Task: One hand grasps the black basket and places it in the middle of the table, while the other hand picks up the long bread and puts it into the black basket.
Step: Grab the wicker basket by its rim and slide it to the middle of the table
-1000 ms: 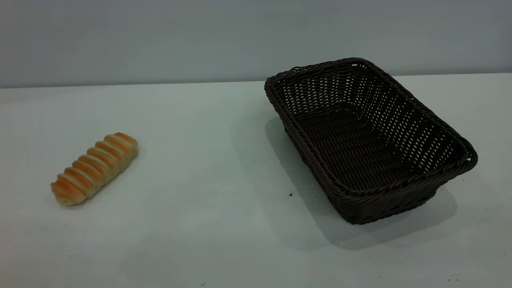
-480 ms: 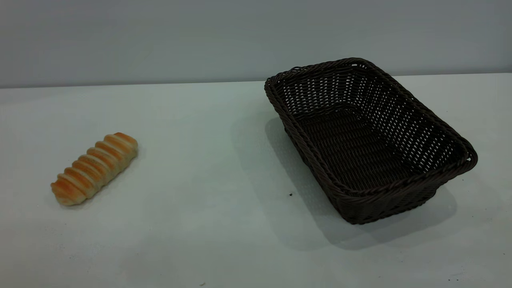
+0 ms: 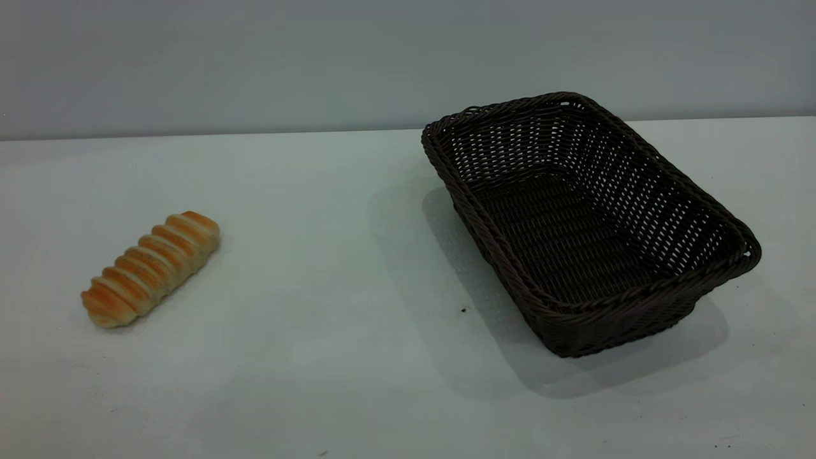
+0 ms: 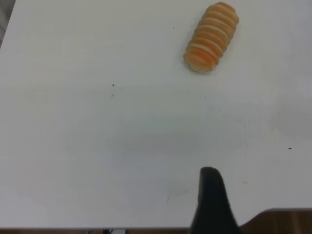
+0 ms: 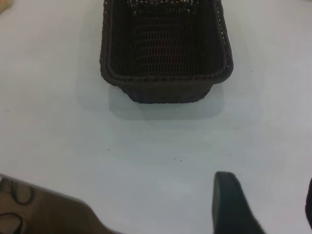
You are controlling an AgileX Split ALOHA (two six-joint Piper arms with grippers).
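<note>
Bread (image 3: 150, 269) is laid well left of the basket (image 3: 590, 223), untouched, both grippers being held off; the left is open, the right part open.

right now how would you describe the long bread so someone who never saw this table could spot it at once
Start at the wide white table and find the black basket on its right side in the exterior view. Look to the opposite, left side, where the long bread lies alone on the bare surface, well apart from the basket. It is the only small, golden-orange thing, an elongated roll crossed by pale ridges.
</note>
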